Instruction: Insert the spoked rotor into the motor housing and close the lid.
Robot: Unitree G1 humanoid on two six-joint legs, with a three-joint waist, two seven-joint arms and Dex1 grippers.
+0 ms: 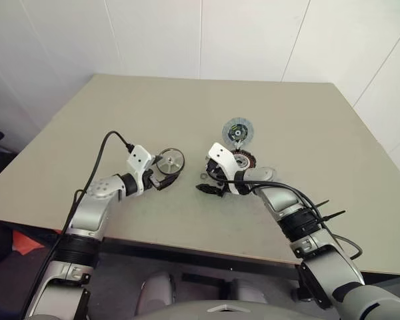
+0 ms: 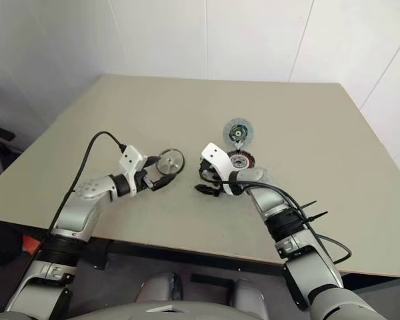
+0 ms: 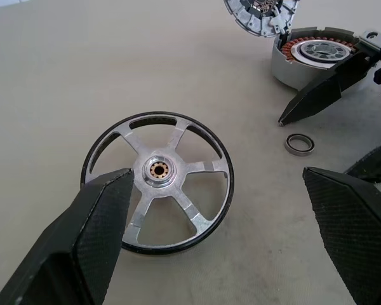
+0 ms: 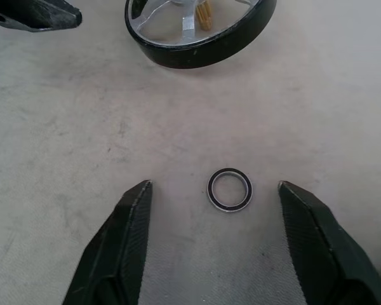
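The spoked rotor (image 3: pixel 157 182) lies on the table with its open spokes up and its dark rim around them. My left gripper (image 3: pixel 216 175) is open just short of it, one finger (image 3: pixel 89 241) at the rim, the other well clear. The motor housing (image 1: pixel 243 160), with copper windings showing, sits right of centre, and the finned lid (image 1: pixel 238 131) lies just behind it. My right gripper (image 4: pixel 214 187) is open and points down at the table beside the housing. A tiny loose metal ring (image 4: pixel 229 189) lies between its fingers, touching neither.
The beige table (image 1: pixel 120 113) stretches wide behind and to both sides of the parts. Its front edge runs just under both forearms. White walls stand behind it. The two grippers face each other a short way apart, with the rotor and the ring between them.
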